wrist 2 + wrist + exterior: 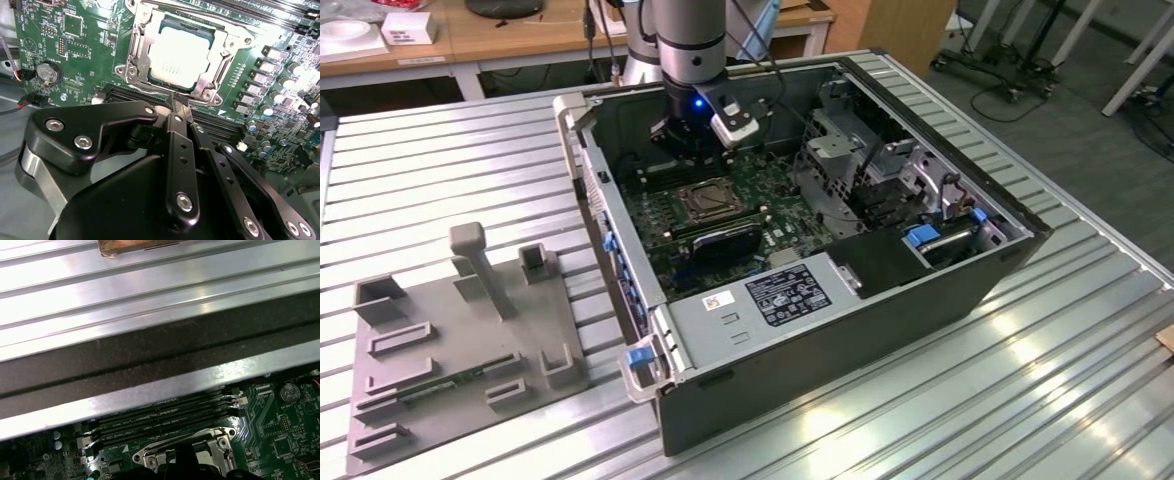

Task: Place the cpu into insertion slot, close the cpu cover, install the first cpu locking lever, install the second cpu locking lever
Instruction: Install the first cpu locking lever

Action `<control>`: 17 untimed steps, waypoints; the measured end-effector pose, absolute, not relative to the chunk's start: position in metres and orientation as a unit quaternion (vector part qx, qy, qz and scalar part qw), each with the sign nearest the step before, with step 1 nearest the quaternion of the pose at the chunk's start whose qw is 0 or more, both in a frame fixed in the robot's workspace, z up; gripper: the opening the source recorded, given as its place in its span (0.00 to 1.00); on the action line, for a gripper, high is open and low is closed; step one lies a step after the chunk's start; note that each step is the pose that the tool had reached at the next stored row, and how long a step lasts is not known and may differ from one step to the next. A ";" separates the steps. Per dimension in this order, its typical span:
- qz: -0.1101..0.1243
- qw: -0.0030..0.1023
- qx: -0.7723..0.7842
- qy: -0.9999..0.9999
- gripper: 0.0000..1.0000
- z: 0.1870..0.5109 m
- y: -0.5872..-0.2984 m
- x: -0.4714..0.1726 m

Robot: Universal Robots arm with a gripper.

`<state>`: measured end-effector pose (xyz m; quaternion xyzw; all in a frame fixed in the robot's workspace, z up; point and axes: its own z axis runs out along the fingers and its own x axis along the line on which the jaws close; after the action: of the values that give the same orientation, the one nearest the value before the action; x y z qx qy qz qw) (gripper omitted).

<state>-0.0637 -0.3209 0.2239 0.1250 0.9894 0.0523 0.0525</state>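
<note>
The exterior view takes in the whole open computer case (814, 300) lying on a ribbed metal table (1067, 380), with a grey fixture plate (454, 350) close beside it on the exterior view's left. The arm (690, 40) reaches down inside the case, over the green motherboard (720, 225). That view leaves the socket small; the second wrist view brings it close and shows what the wide shot cannot: the cpu (179, 56) sits flat in the insertion slot (220, 85), and the cpu cover (141, 50) lies down around it, its window framing the chip. The first wrist view adds the case wall (150, 360) running close along the memory slots (160, 417), with the ribbed table beyond, so the room on that side is narrow. In the exterior view, drive bays and cables crowd the opposite side.

The gripper (181, 106) hangs just above the board, its fingers (180, 102) pressed together and holding nothing, their tip just beside the socket's rim over the nearest memory slots, apart from the chip.
</note>
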 end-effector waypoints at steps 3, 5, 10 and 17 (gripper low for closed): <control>0.052 0.052 0.125 0.989 0.11 0.224 -0.321 -0.064; 0.052 0.053 0.125 0.989 0.11 0.224 -0.321 -0.064; 0.052 0.053 0.125 0.989 0.11 0.226 -0.321 -0.064; 0.052 0.052 0.125 0.989 0.11 0.227 -0.321 -0.064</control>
<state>-0.0637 -0.3209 0.2269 0.1250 0.9894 0.0522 0.0525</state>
